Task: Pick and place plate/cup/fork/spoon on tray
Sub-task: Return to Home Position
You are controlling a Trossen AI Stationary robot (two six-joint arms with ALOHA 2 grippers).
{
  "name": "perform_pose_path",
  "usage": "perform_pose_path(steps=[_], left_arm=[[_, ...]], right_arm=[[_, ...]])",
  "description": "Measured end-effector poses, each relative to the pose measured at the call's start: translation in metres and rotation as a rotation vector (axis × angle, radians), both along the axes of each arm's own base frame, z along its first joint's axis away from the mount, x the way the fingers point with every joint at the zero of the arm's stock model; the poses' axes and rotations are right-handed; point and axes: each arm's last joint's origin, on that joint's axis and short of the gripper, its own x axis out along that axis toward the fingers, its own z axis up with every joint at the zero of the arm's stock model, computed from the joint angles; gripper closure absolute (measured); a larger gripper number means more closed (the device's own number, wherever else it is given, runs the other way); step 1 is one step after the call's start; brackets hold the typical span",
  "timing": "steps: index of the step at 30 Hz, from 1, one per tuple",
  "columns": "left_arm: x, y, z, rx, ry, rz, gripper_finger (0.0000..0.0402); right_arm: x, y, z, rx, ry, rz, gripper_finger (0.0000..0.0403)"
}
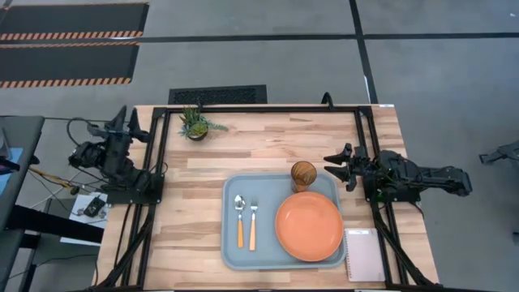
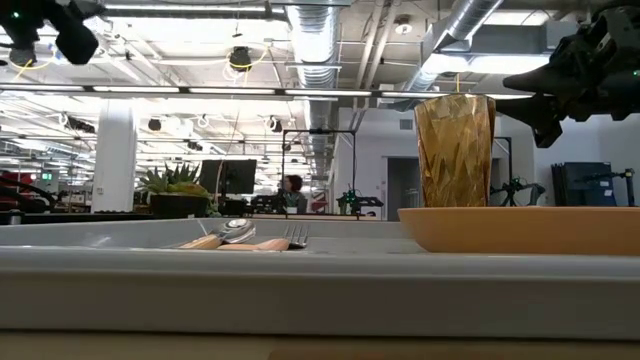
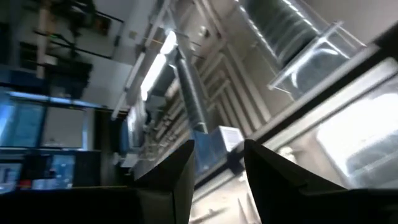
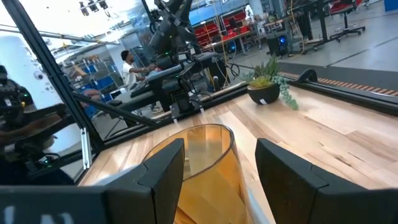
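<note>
The light blue-grey tray (image 1: 231, 251) lies at the table's near middle. On it lie the spoon (image 1: 240, 217) and the fork (image 1: 253, 223) side by side at its left, and the orange plate (image 1: 309, 226) at its right. The amber ribbed cup (image 1: 303, 173) stands upright at the tray's far right, just beyond the plate; it also shows in the low view (image 2: 455, 150). My right gripper (image 1: 331, 165) is open and empty, just right of the cup and above it, its fingers pointing at the cup (image 4: 202, 158). My left gripper (image 1: 123, 120) is open at the table's left edge, raised.
A small potted green plant (image 1: 195, 124) stands at the table's far left. A white spiral notepad (image 1: 363, 254) lies right of the tray at the near edge. Black frame rails (image 1: 361, 130) run along the table's left, far and right sides. Bare wood lies left of the tray.
</note>
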Motion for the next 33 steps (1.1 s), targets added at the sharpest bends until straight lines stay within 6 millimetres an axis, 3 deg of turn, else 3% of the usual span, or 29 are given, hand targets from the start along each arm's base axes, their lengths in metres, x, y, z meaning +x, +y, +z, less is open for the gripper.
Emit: perform_pose_path(steps=[15, 33], left_arm=[[0.002, 0.004, -0.015, -0.498, 0.228, 0.030, 0.0278], [0.002, 0.004, -0.015, -0.496, 0.227, 0.030, 0.0278]], right_arm=[[0.000, 0.000, 0.000, 0.000, 0.000, 0.000, 0.0182], [0.000, 0.000, 0.000, 0.000, 0.000, 0.000, 0.0182]])
